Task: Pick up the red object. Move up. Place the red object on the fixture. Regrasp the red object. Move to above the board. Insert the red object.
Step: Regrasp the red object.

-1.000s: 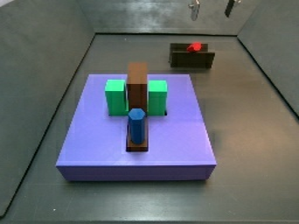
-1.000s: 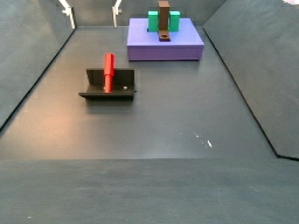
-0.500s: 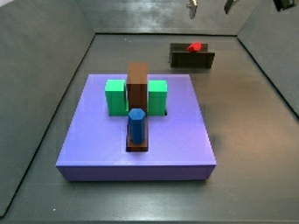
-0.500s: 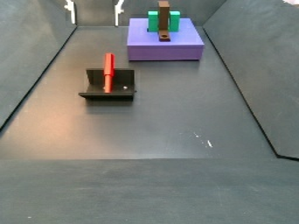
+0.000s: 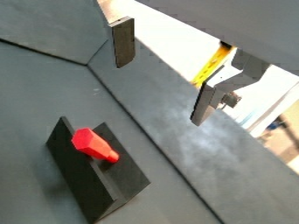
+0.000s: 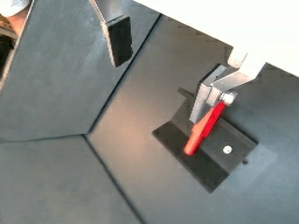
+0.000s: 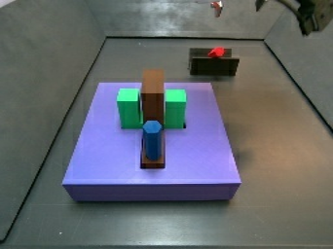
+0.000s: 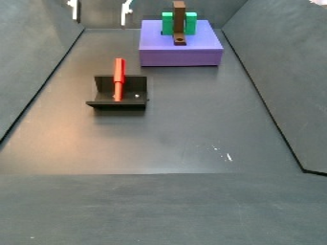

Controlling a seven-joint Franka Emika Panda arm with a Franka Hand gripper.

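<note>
Both wrist views show the gripper (image 5: 163,80) from above: two flat dark fingers (image 5: 122,42) set wide apart, with nothing between them. In both side views the fingertips enter at the top edge of the frame, high above the floor (image 8: 179,172).

A side view shows the red object (image 8: 119,79) as a slim stick lying across the recessed middle of the fixture (image 8: 118,99), one end leaning against the upright back. In a side view from the opposite end only its red tip (image 7: 217,52) shows above the dark fixture (image 7: 213,65). A wrist view shows the stick's full length (image 6: 202,129); in the wrist view from the other angle it appears as a short red stub (image 5: 94,146).

The floor is a smooth dark grey sheet enclosed by low grey walls (image 7: 78,58). The board (image 7: 154,146) stands well apart from the fixture and bears green blocks (image 7: 129,107), a tall brown block (image 7: 154,97) and a blue hexagonal peg (image 7: 152,140).

The red object lies below the open fingers, touched by neither, closer to one finger (image 6: 216,92) than to its opposite.
</note>
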